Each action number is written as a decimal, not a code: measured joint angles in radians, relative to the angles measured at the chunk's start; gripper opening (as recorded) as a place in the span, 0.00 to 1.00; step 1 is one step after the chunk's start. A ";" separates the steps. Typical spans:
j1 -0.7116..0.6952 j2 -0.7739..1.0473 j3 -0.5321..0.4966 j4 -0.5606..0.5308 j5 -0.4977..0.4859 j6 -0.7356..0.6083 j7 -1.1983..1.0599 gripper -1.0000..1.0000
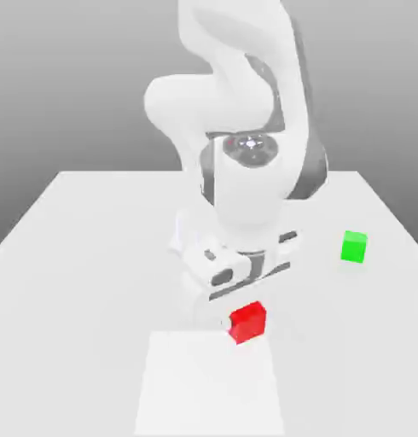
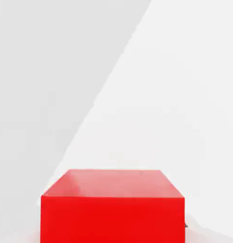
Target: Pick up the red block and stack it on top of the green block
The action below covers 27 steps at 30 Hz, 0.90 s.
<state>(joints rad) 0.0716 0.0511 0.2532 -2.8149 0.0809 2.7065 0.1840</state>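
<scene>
The red block [image 1: 247, 323] is a small plain cube near the table's front middle, right under the end of the hand. My gripper [image 1: 236, 319] comes down on it from above and from the exterior view's left, shut on the red block. In the hand view the red block [image 2: 112, 206] is very close, its top face and one side showing. The green block [image 1: 354, 247] stands alone on the table toward the exterior view's right, farther back and well apart from the hand.
The white table [image 1: 93, 256] carries a paler rectangular patch [image 1: 208, 384] at its front edge, just below the red block. The bulky white arm [image 1: 246, 171] rises over the table's middle and back.
</scene>
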 joint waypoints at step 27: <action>0.811 -0.176 0.403 -0.114 0.180 0.115 -1.297 0.00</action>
<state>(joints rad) 0.8825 -0.1249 0.6566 -2.9292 0.2606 2.8211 -1.1126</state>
